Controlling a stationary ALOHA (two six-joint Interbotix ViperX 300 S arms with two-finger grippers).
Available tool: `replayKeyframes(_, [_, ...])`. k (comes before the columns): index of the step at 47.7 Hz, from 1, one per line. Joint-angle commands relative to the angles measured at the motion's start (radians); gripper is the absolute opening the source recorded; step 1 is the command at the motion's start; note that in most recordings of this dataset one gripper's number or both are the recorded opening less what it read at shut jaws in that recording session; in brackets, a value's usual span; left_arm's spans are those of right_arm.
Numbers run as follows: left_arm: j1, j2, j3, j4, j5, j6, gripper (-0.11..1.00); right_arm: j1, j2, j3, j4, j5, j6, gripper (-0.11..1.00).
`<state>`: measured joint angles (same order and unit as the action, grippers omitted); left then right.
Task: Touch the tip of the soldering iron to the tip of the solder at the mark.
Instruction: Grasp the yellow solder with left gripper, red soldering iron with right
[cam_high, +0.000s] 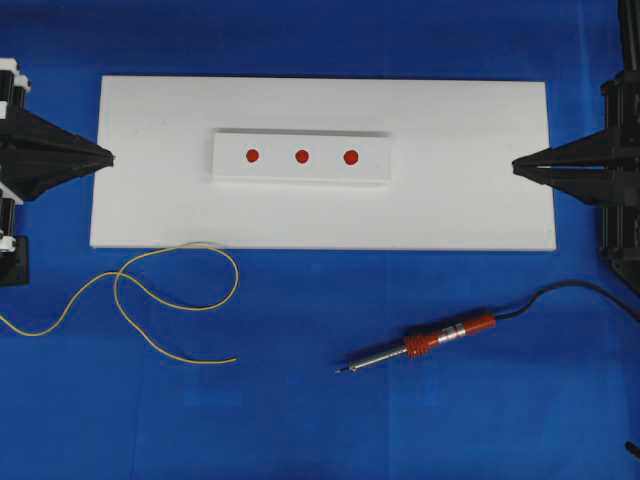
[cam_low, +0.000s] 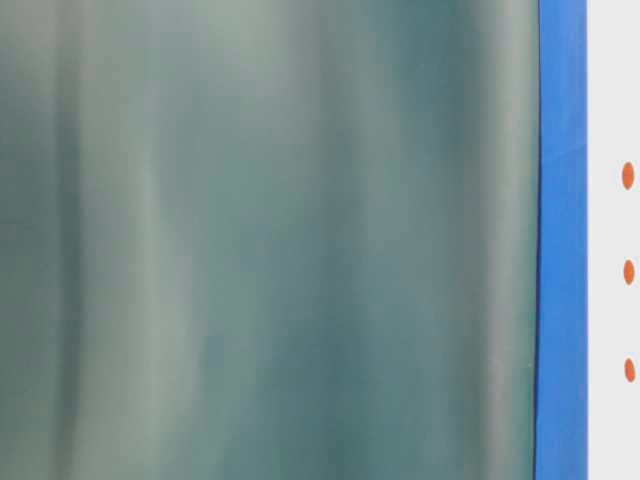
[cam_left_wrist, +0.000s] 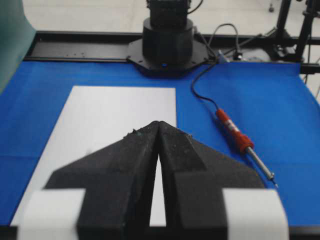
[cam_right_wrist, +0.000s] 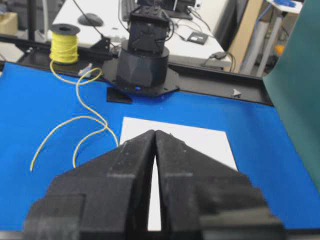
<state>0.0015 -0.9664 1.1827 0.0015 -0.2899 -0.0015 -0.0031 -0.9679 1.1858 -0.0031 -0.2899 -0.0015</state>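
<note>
One soldering iron (cam_high: 440, 339) lies on the blue counter (cam_high: 400, 420), near the white board (cam_high: 320, 220), tip pointing left. One solder (cam_high: 150, 290) wire curls at the left, well apart from it. Three red marks (cam_high: 301, 156) sit on one raised white strip (cam_high: 300, 175). Left gripper (cam_high: 108, 158) and right gripper (cam_high: 517, 165): jaws pressed together, holding nothing

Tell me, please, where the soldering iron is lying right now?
In the overhead view, the soldering iron lies on the blue mat, right of centre, below the white board, tip toward the solder.
</note>
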Motion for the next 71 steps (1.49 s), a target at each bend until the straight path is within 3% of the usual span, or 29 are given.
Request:
replayKeyframes(1, [-0.031, 0.006, -0.018, 0.002, 0.012, -0.014, 0.0, 0.017, 0.014, -0.034, 0.002, 0.0, 0.009, 0.0])
replayKeyframes(12, [-0.109, 0.014, -0.015, 0.0, 0.029, -0.026, 0.0, 0.104, 0.051, -0.078, 0.002, 0.138, 0.012, -0.06])
replayKeyframes(28, [-0.264, 0.092, 0.002, 0.0, 0.025, -0.014, 0.0, 0.256, 0.124, -0.072, 0.011, 0.152, 0.023, -0.03])
replayKeyframes(33, [-0.302, 0.138, 0.017, 0.002, 0.012, -0.026, 0.02, 0.296, 0.167, -0.067, 0.011, 0.153, 0.055, 0.09])
replayKeyframes(35, [-0.324, 0.156, 0.02, 0.002, 0.008, -0.028, 0.09, 0.31, 0.186, -0.067, 0.011, 0.153, 0.069, 0.17])
replayKeyframes(44, [-0.419, 0.258, 0.028, 0.0, -0.011, -0.028, 0.65, 0.374, 0.296, -0.052, 0.011, 0.15, 0.144, 0.73])
replayKeyframes(48, [-0.436, 0.318, 0.032, 0.0, -0.023, -0.032, 0.84, 0.383, 0.357, -0.041, 0.012, 0.14, 0.163, 0.92])
replayKeyframes(60, [-0.465, 0.557, 0.051, 0.0, -0.19, -0.058, 0.79, 0.396, 0.545, 0.014, 0.029, -0.061, 0.167, 0.89])
replayKeyframes(71, [-0.489, 0.785, 0.055, -0.002, -0.413, -0.061, 0.78, 0.451, 0.733, 0.049, 0.101, -0.272, 0.169, 0.89])
